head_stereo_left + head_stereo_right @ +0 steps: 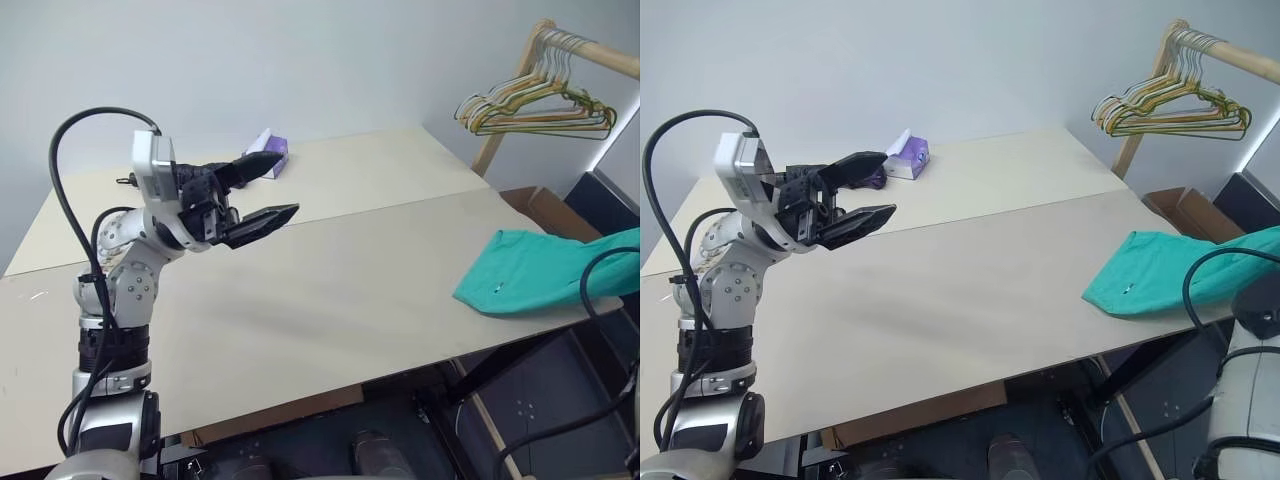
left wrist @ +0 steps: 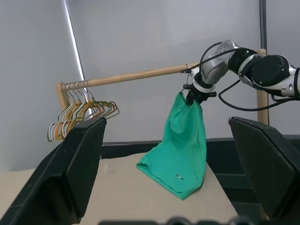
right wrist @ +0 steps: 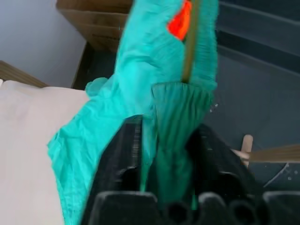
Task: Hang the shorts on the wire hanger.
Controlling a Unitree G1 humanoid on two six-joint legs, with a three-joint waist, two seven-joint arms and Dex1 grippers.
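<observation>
so the right gripper [image 2: 196, 95] has its fingers pinched on the waistband of the shorts [image 2: 180, 145] over the table's [image 1: 330, 290] right edge, while the left gripper [image 1: 262, 192] hovers wide open and empty far off to the left.

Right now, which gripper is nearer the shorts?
Right. The right gripper holds the shorts by their top edge, up beside the wooden rail. The left gripper hovers open over the far side of the table, well apart from them.
</observation>
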